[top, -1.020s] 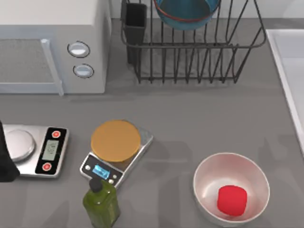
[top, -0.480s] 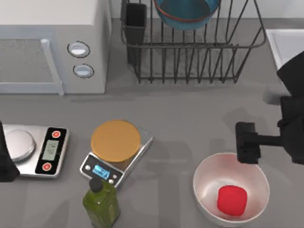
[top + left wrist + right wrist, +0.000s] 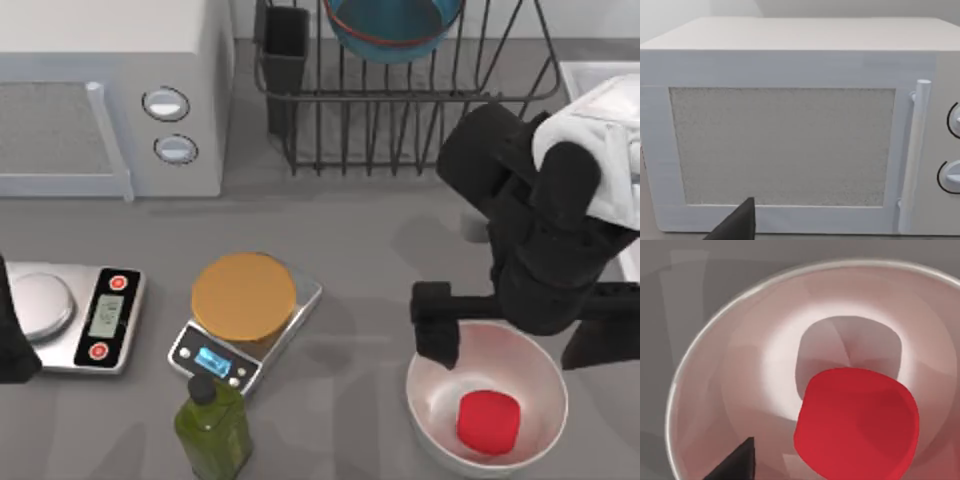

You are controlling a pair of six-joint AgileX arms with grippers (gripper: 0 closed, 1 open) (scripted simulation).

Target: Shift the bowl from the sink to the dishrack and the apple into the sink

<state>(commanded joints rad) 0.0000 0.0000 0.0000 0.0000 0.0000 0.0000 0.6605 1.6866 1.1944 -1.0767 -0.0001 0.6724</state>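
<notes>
The red apple [image 3: 488, 420] lies inside a larger whitish-pink bowl [image 3: 432, 400] at the front right of the table. The right wrist view looks down on the apple [image 3: 857, 425] from close range. My right gripper [image 3: 515, 340] hangs open over the far rim of that pale bowl, its fingers spread to either side, just behind the apple. The teal-blue bowl [image 3: 393, 25] with its orange-red rim rests in the black wire dishrack [image 3: 400, 130] at the back. A strip of the pale sink [image 3: 580, 72] shows at the right edge, partly hidden by the right arm. My left arm [image 3: 10, 340] is parked at the left edge.
A white microwave [image 3: 110, 90] fills the back left, and the left wrist view faces its door [image 3: 782, 145]. Along the front stand a silver scale [image 3: 75, 315], a second scale carrying an orange disc [image 3: 244, 295], and a green bottle [image 3: 212, 428]. A dark cutlery cup [image 3: 285, 50] sits on the rack's left corner.
My right arm has swung in from the right edge and moved left, so its open gripper now hangs over the pale bowl. Nothing else has moved.
</notes>
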